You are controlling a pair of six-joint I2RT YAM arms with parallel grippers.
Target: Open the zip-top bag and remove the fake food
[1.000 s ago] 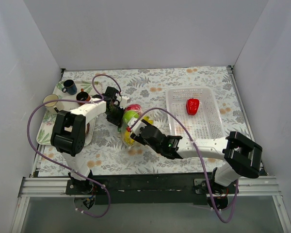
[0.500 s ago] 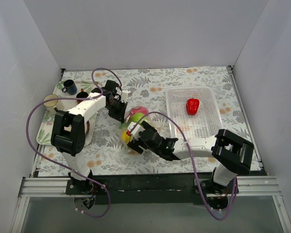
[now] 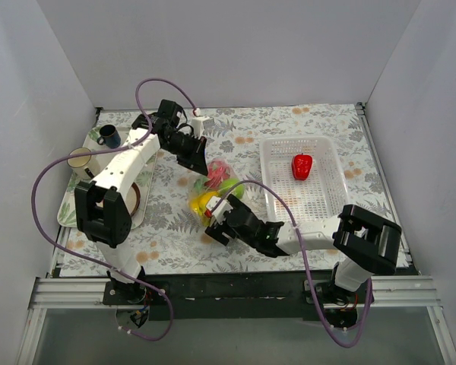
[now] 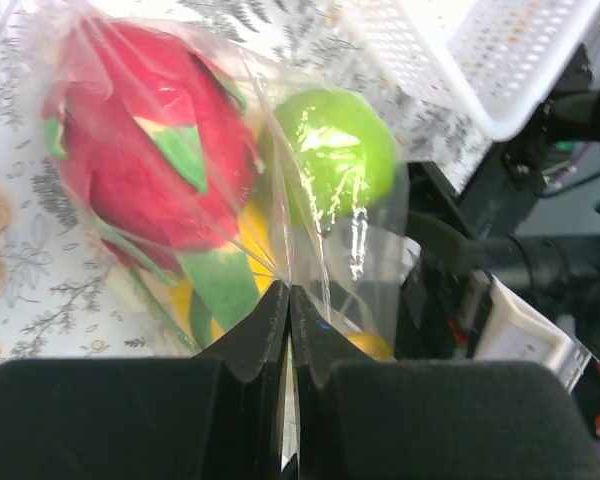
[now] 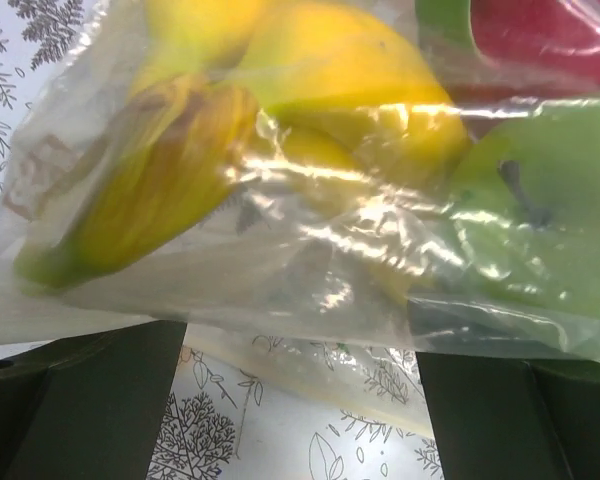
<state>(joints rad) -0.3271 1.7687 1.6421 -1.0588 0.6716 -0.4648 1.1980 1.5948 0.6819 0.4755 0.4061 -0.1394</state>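
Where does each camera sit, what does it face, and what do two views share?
Top external: above and behind the arm bases, looking down on the table; both arms show, left claw and right claw at the zip-top bag.
Left wrist: on the left arm, facing the bag; its claw pinches the film near dragon fruit and green apple.
Right wrist: on the right arm, facing the banana up close; its open fingers show below.
Shared: both wrist views show the apple in the bag.

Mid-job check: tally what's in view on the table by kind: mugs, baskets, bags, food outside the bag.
Mugs: 2
Basket: 1
Bag: 1
Food outside it, pepper: 1
Total: 5
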